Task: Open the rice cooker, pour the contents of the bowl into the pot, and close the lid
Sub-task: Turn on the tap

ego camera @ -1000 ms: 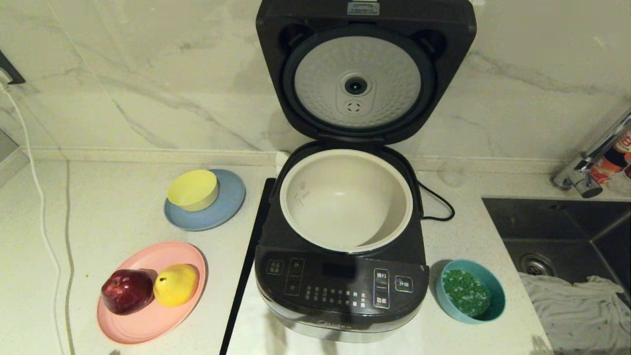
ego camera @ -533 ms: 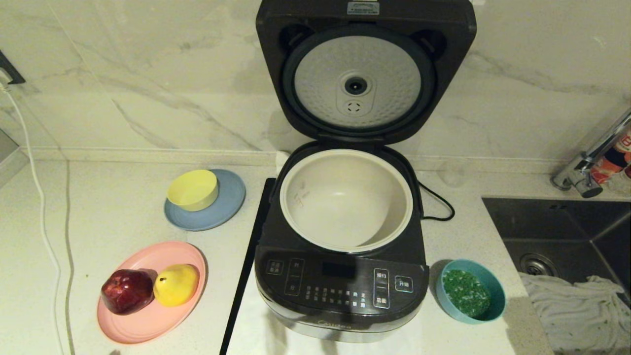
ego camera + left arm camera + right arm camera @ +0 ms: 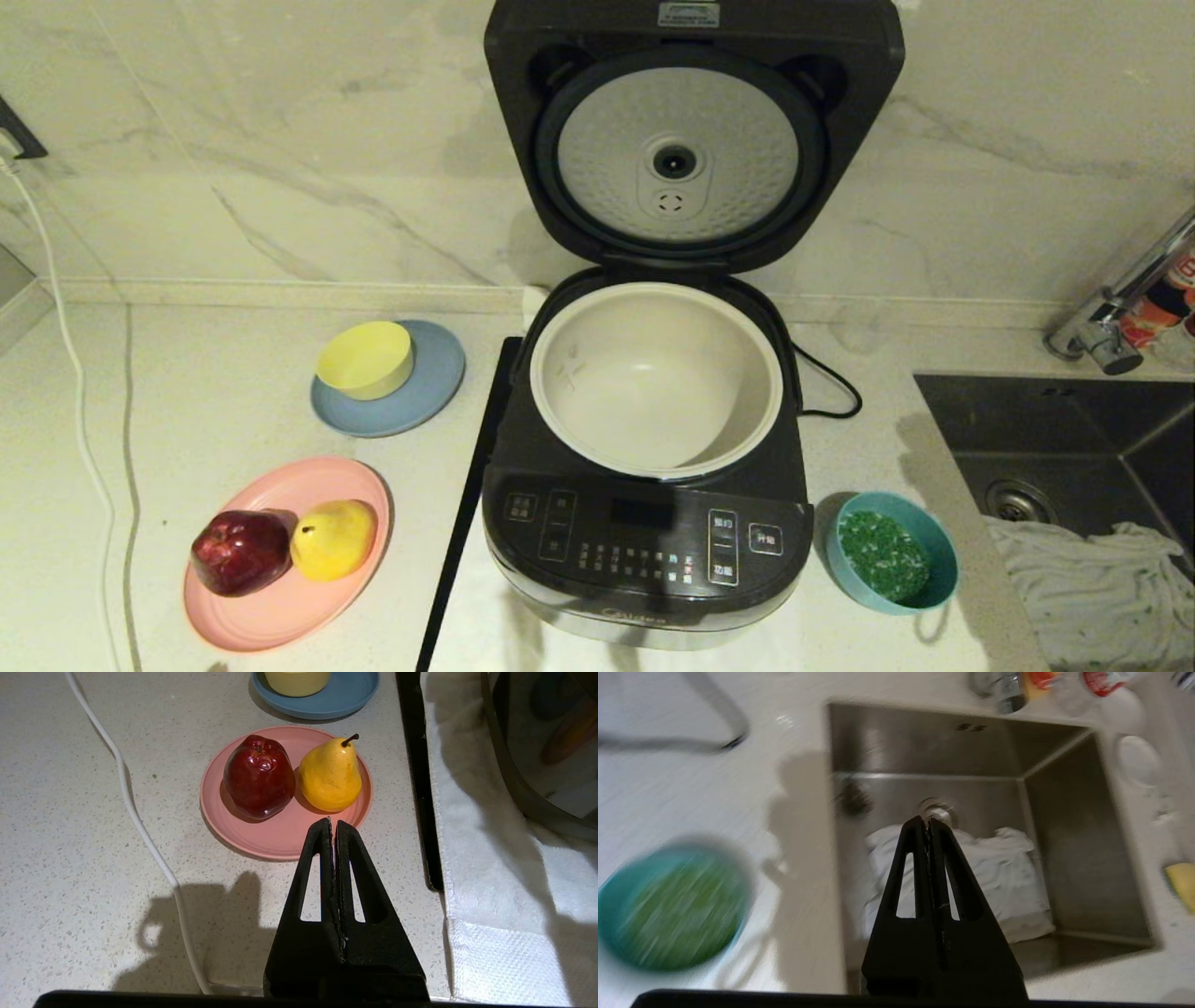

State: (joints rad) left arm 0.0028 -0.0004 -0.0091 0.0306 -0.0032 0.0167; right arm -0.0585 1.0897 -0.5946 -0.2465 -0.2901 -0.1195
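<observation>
The rice cooker (image 3: pixel 644 551) stands mid-counter with its lid (image 3: pixel 691 131) swung up, silver dimpled underside showing. Its cream pot (image 3: pixel 653 378) is bare inside. The teal bowl (image 3: pixel 924 537) sits right of the cooker with the green contents (image 3: pixel 882 555) in it; it also shows in the right wrist view as the bowl (image 3: pixel 668 907). Neither gripper appears in the head view. My right gripper (image 3: pixel 928 821) is shut, empty, hanging over the sink to the right of the bowl. My left gripper (image 3: pixel 332 822) is shut, empty, over the pink plate's near edge.
A pink plate (image 3: pixel 280 607) holds a red apple (image 3: pixel 241 551) and a yellow pear (image 3: pixel 334 539). A yellow bowl (image 3: pixel 366 359) sits on a grey-blue plate (image 3: pixel 429 397). The sink (image 3: pixel 1102 439) with a white cloth (image 3: pixel 1092 579) lies at right. A white cable (image 3: pixel 79 411) runs at left.
A shadow has spread over the counter right of the teal bowl and by the sink edge. The right wrist view is smeared by motion. Cooker, bowl and plates stay put.
</observation>
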